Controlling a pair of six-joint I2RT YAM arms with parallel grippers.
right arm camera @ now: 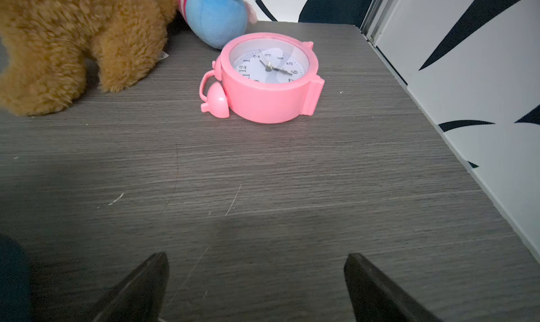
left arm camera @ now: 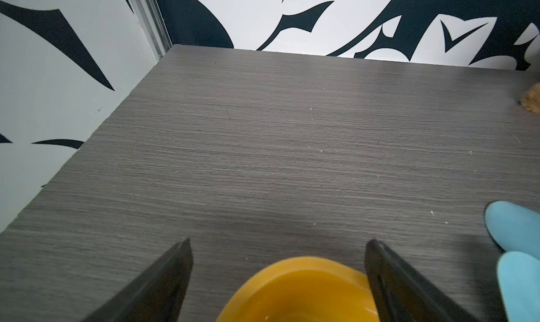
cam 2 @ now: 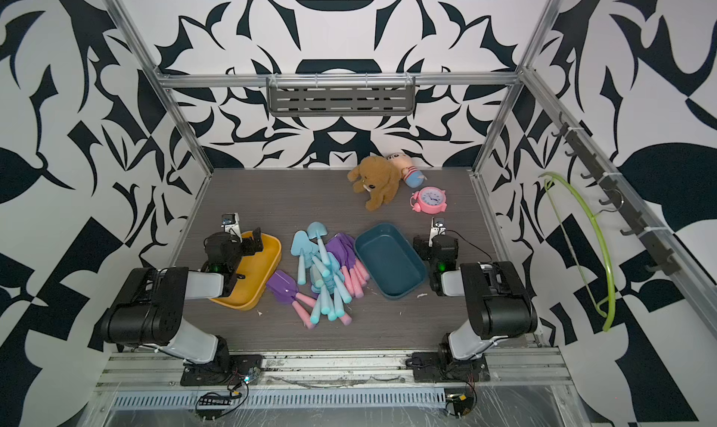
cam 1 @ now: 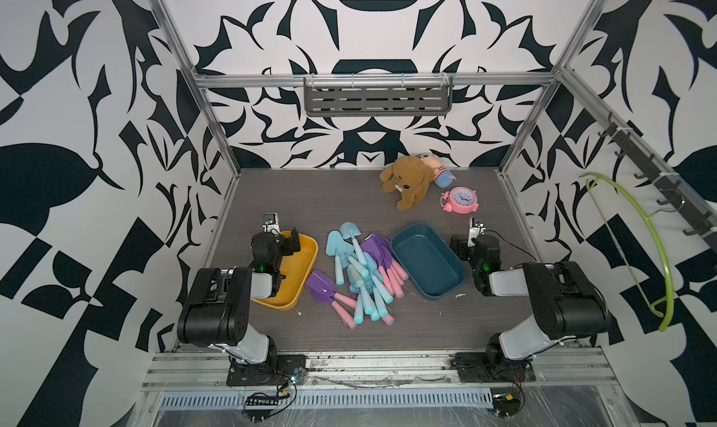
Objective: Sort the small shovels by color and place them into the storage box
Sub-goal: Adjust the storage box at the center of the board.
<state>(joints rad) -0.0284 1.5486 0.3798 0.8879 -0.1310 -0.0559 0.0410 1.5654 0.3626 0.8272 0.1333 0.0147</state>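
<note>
The small shovels (cam 1: 361,274) lie in one mixed heap at mid-table in both top views (cam 2: 324,277): light blue ones with teal handles, purple ones with pink handles. An empty yellow storage box (cam 1: 304,266) stands left of the heap. An empty dark teal one (cam 1: 426,262) stands on its right. My left gripper (cam 1: 287,242) hovers open over the yellow box's far end; the left wrist view shows its rim (left arm camera: 301,265) between the spread fingers (left arm camera: 279,242) and blue shovel blades (left arm camera: 514,227) off to the side. My right gripper (cam 1: 465,242) is open beside the teal box, over bare table (right arm camera: 257,254).
A brown plush dog (cam 1: 407,182), a small doll (cam 1: 438,169) and a pink alarm clock (cam 1: 459,200) lie at the back right; the clock (right arm camera: 268,77) is ahead of my right gripper. A green hanger (cam 1: 640,242) hangs on the right wall, a grey rack (cam 1: 378,95) on the back wall.
</note>
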